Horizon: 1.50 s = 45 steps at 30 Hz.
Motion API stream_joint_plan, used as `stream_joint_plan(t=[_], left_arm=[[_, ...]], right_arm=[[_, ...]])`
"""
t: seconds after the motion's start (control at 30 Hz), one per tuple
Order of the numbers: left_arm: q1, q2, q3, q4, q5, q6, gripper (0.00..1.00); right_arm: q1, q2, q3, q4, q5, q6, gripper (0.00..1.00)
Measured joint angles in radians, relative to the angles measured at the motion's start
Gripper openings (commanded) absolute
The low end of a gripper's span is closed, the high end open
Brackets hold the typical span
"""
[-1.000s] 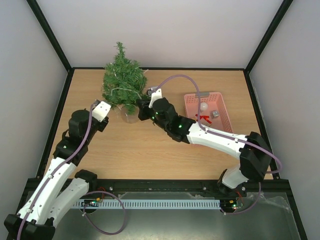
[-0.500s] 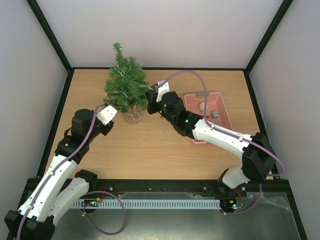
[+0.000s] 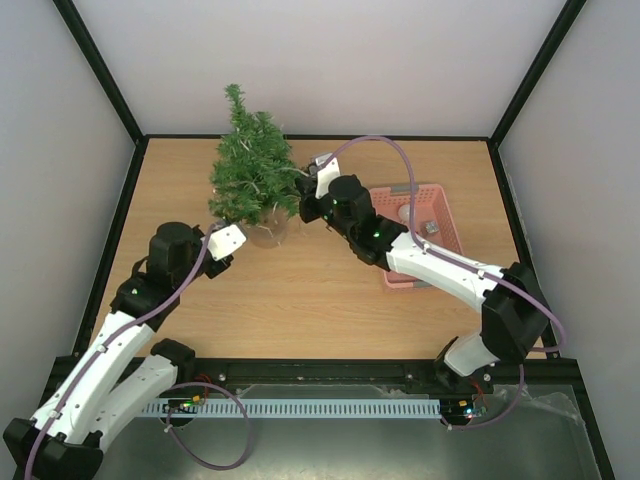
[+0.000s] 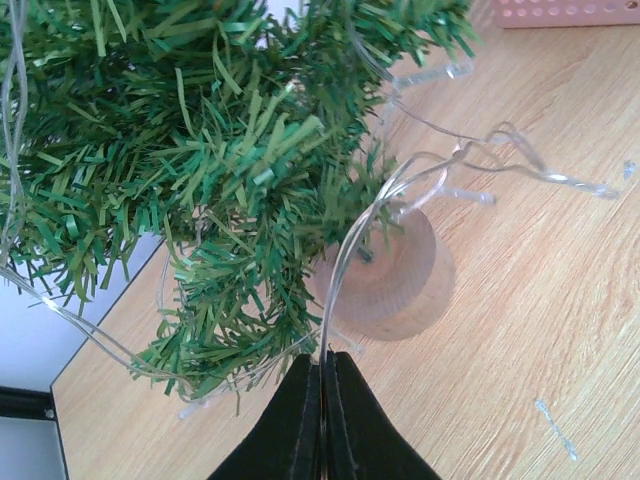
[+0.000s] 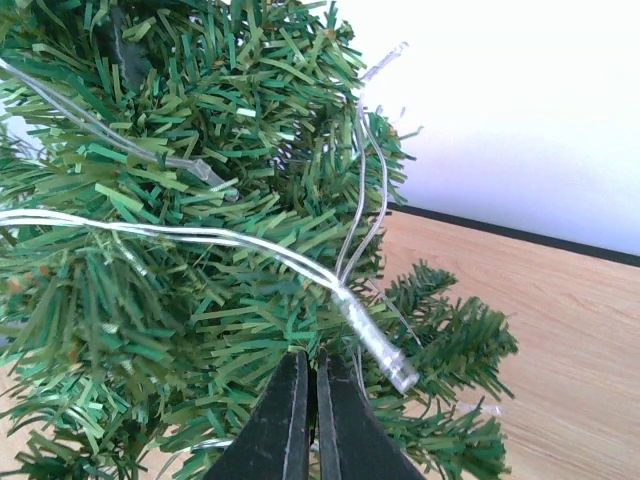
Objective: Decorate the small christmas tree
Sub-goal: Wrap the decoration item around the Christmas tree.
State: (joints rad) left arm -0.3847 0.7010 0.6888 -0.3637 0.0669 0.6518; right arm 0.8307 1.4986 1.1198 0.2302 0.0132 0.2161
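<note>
The small christmas tree (image 3: 252,175) stands upright at the back left of the table on a round pale base (image 4: 395,275). A clear light string (image 4: 360,230) is draped through its green branches (image 5: 180,250). My left gripper (image 4: 325,352) sits low on the tree's near-left side (image 3: 238,236), shut on a strand of the light string just in front of the base. My right gripper (image 5: 312,355) is at the tree's right side (image 3: 303,195), jaws shut with their tips pushed into the needles beside a clear bulb (image 5: 380,345). Whether it pinches a wire is hidden.
A pink basket (image 3: 440,215) with a few small ornaments sits right of the tree, partly under my right arm; its rim shows in the left wrist view (image 4: 560,12). Loose loops of light string lie on the wood by the base (image 4: 520,165). The enclosure's back wall stands close behind.
The tree has kept about the same stance. My left gripper has moved right and nearer with the strand; my right gripper has shifted up and right along the tree's side.
</note>
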Motion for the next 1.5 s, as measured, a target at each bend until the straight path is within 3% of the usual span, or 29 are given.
stream_joint_plan(t=[0.5,0.63,1.0,1.3,1.5], left_arm=[[-0.025,0.032,-0.001,-0.009,-0.017,0.047,0.02],[-0.027,0.031,-0.002,-0.006,-0.026,0.049,0.03],[-0.031,0.019,-0.002,0.007,-0.022,0.066,0.02],[-0.034,-0.001,-0.003,0.016,-0.019,0.071,0.02],[-0.037,-0.024,-0.016,0.030,0.006,0.075,0.02]], right_arm=[[-0.071,0.066,0.068,0.005,-0.051,-0.056,0.02],[-0.071,0.067,0.068,0.005,-0.050,-0.055,0.14],[-0.071,-0.037,-0.043,-0.086,-0.005,-0.029,0.36],[-0.070,-0.177,-0.057,-0.219,-0.097,-0.056,0.39],[0.023,-0.287,-0.138,-0.201,-0.279,-0.244,0.45]])
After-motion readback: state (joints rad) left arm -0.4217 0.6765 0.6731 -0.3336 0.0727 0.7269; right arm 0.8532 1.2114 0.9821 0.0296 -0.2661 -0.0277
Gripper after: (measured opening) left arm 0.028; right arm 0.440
